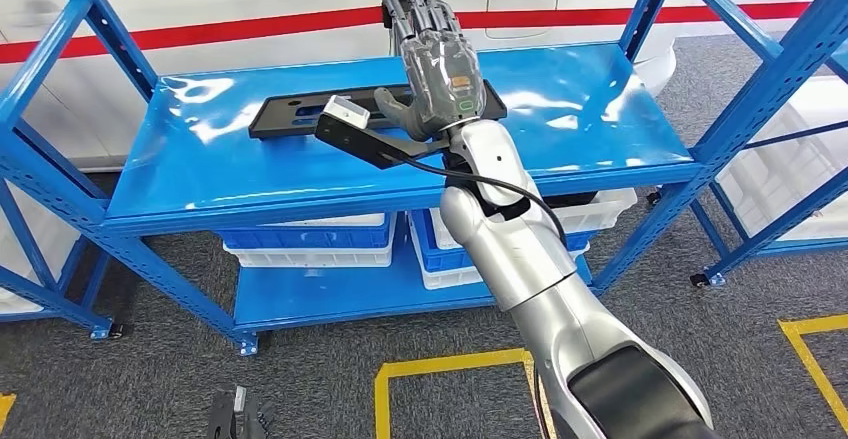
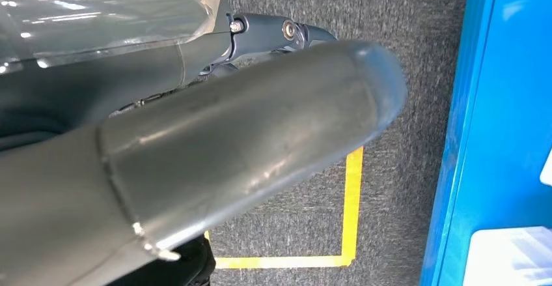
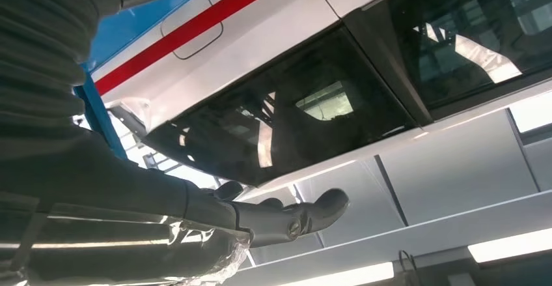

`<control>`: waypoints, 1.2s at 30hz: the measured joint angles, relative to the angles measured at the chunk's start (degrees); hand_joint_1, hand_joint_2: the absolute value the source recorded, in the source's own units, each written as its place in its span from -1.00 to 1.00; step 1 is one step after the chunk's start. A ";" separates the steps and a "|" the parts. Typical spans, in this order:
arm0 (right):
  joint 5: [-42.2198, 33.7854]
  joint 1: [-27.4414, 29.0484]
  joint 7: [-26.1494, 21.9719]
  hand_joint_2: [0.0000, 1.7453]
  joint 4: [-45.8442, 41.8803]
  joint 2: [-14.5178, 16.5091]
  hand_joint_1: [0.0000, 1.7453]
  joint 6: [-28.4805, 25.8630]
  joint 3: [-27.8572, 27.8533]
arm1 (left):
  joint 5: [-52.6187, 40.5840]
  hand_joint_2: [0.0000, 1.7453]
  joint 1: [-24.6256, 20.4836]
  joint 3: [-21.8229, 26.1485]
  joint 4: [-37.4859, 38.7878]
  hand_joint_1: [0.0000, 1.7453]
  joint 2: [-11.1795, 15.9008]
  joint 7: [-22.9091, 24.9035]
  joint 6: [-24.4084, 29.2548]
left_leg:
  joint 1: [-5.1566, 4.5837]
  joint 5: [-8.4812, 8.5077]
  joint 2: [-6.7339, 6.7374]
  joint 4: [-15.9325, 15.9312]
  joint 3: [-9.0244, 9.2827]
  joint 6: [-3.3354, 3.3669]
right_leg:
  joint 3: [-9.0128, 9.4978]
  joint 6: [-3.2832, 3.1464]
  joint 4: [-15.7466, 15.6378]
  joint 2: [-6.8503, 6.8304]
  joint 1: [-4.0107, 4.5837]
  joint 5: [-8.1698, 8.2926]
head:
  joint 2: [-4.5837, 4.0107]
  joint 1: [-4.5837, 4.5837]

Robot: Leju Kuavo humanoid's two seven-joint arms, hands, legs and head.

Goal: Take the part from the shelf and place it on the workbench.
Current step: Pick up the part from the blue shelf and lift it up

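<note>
**Reach phase: right hand above the part on the shelf**

We see one part (image 1: pixel 300 117), a flat black elongated plate with cut-outs, lying on the top deck of the blue shelf (image 1: pixel 600 129). From the deck's centre it extends toward 9 o'clock. Its end toward 3 o'clock is hidden behind our right hand (image 1: pixel 437 64).

The right hand is raised over that end with the fingers extended and slightly apart, the thumb pointing toward 9 o'clock. It holds nothing. We cannot tell from the head view whether the thumb touches the part. In the right wrist view the fingers (image 3: pixel 286 221) point out into open space toward a white vehicle body with a red stripe (image 3: pixel 189 32), which stands behind the shelf.

We judge the step in hand to be the approach, with the grasp not yet made. The next move calls for lowering the hand, closing the fingers across the narrow width of the plate, then lifting it level off the deck.

The left hand (image 2: pixel 215 136) hangs well above the floor; its state cannot be told from the close-up.

Count: one part, one shelf unit ahead with side racks at 3 and 9 o'clock, and three blue-and-white bins (image 1: pixel 310 239) on the lower deck. No workbench is visible.
</note>
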 joint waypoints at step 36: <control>0.63 -0.17 -0.93 1.00 -0.22 -0.90 -1.00 -0.28 -1.17 | -3.23 -1.00 0.22 1.11 0.01 -1.00 -0.12 1.09 -0.63 | 0.61 -5.03 0.26 12.42 -6.37 -1.70 | 1.56 -1.88 -0.50 0.08 -0.54 -0.99 | 0.00 -0.30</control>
